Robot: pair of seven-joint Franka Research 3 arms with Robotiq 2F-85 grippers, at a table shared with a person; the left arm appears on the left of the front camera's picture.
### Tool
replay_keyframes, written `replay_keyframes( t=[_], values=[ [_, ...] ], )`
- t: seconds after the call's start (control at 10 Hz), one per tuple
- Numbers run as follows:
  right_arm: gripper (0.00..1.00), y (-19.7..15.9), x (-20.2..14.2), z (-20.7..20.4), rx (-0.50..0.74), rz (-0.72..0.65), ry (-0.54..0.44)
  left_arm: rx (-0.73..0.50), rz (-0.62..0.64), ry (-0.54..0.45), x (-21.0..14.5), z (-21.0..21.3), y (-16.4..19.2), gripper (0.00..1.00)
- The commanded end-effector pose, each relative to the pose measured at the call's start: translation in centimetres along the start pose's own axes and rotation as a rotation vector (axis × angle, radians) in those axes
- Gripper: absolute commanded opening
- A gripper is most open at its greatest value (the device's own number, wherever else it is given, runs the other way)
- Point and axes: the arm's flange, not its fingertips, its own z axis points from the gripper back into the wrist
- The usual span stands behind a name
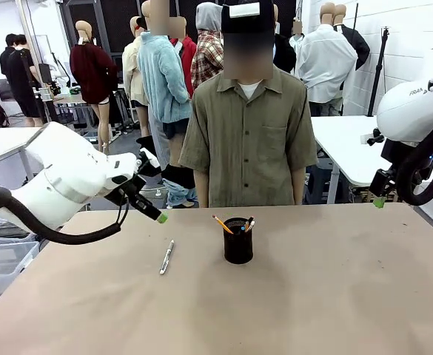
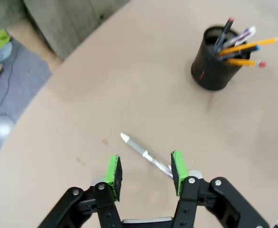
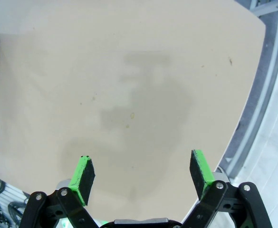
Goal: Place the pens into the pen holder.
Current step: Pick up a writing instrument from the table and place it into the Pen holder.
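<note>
A white/silver pen (image 1: 166, 257) lies flat on the tan table, left of the pen holder (image 1: 238, 240), a black mesh cup with several pens and pencils standing in it. My left gripper (image 1: 157, 213) hangs above and behind the lying pen, apart from it. In the left wrist view the left gripper (image 2: 146, 173) is open and empty, and the silver pen (image 2: 146, 154) lies on the table below, between its fingers. The pen holder (image 2: 215, 66) stands farther off, with orange pencils (image 2: 245, 47) leaning out. My right gripper (image 3: 143, 173) is open and empty, raised near the table's right side (image 1: 379, 201).
A person in an olive shirt (image 1: 249, 137) stands at the far edge, behind the holder, with no hands over the table. The table's right edge (image 3: 253, 95) runs close to my right gripper. The bare tabletop (image 1: 312, 296) spreads wide in front and to the right.
</note>
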Motion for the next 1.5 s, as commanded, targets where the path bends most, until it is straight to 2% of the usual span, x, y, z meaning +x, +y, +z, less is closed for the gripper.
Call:
replay_keyframes(
  t=[0.0,0.2,0.4,0.6,0.8,0.9,1.0,1.4],
  values=[
    [1.00,0.1,-0.3,-0.1,-0.015,0.008,0.008,-0.015,0.141,0.113,3.9,0.6,0.3,0.56],
    [1.00,0.1,-0.3,-0.1,-0.015,0.008,0.008,0.012,0.177,0.174,4.4,-1.0,0.7,0.56],
    [1.00,0.1,-0.3,-0.1,-0.015,0.008,0.008,-0.035,0.182,0.282,4.8,-3.5,0.5,0.56],
    [1.00,0.1,-0.3,-0.1,-0.015,0.008,0.008,-0.034,0.226,0.332,5.2,-5.6,0.2,0.56],
    [1.00,0.1,-0.3,-0.1,-0.015,0.008,0.008,-0.001,0.259,0.382,4.9,-8.3,-0.3,0.56],
    [1.00,0.1,-0.3,-0.1,-0.015,0.008,0.008,0.055,0.288,0.408,4.6,-9.3,-0.5,0.56],
    [1.00,0.1,-0.3,-0.1,-0.015,0.008,0.008,0.048,0.287,0.430,4.2,-10.1,-0.7,0.56],
    [1.00,0.1,-0.3,-0.1,-0.015,0.008,0.008,0.136,0.334,0.500,3.1,-12.2,-1.0,0.56]
  ],
)
